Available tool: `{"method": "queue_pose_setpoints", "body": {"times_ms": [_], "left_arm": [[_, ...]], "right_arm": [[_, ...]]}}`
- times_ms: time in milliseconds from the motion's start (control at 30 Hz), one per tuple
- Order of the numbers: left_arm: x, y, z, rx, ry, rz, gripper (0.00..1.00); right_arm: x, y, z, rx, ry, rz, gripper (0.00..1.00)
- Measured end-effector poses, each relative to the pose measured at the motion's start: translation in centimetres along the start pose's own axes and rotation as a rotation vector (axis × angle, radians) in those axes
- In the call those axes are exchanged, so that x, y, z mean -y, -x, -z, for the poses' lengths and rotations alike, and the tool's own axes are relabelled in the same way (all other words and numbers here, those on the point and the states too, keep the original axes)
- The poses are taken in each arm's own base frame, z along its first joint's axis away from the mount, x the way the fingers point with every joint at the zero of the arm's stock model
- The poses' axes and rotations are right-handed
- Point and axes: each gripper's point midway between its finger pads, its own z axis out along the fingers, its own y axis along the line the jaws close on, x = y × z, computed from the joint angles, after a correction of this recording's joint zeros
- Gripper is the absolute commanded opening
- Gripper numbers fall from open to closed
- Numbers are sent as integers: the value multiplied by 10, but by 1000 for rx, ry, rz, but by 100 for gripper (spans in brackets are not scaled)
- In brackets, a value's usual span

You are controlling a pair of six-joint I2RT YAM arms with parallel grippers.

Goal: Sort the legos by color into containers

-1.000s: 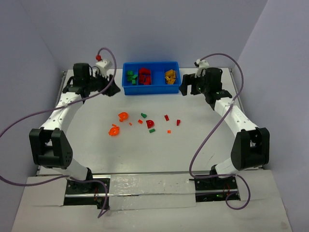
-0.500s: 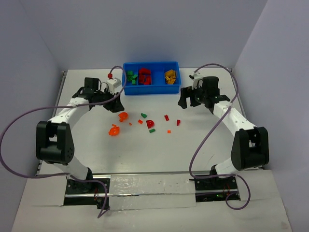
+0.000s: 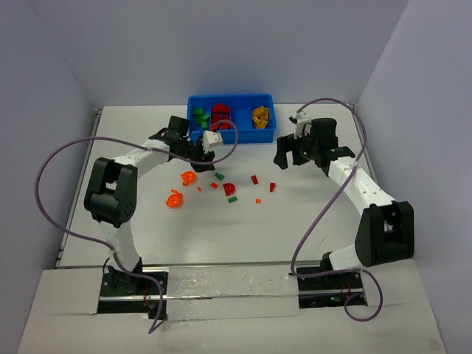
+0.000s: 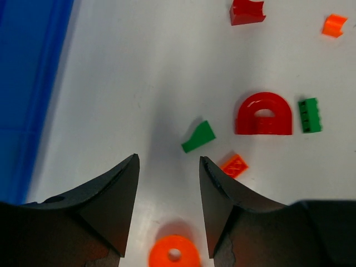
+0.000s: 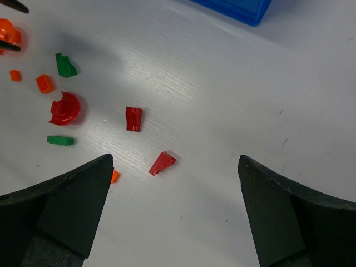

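The blue tray (image 3: pixel 230 135) stands at the back of the table, with green (image 3: pixel 199 116), red (image 3: pixel 221 116) and yellow (image 3: pixel 259 115) legos in its compartments. Loose legos lie in front of it: an orange arch (image 3: pixel 188 177), a green wedge (image 3: pixel 219 175), a red arch (image 3: pixel 230 189). My left gripper (image 3: pixel 199 156) hovers open over them, holding nothing. In the left wrist view an orange round piece (image 4: pixel 174 253) lies on the table between the fingers (image 4: pixel 111 206), and the green wedge (image 4: pixel 199 137) is just ahead. My right gripper (image 3: pixel 284 153) stands wide open, a red wedge (image 5: pixel 162 163) below it.
Further loose pieces: a green brick (image 4: pixel 310 115), a small orange tile (image 4: pixel 234 165), a red block (image 5: pixel 133 118), an orange bit (image 5: pixel 114 176) and another orange piece (image 3: pixel 175 198). Walls close in the table's back and sides. The tray's wall (image 4: pixel 28 83) lies left of my left fingers.
My left arm has swung right from the table's left side to above the loose pieces in front of the tray, its jaws narrowing a little. The right gripper shifted slightly.
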Motion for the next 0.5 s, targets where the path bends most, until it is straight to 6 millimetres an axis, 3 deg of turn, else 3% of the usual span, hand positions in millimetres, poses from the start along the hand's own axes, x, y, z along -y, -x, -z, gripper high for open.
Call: {"method": "queue_pose_setpoints", "body": {"times_ms": [167,500], "left_arm": [[-3,-5,-13,-4,-81,-168,57],[25,-16,-30,-44,-262,-313,59]], "right_arm": [[-1,-2,4,-4,-1,5,100],[-1,-5,6,-18,1,16,100]]}}
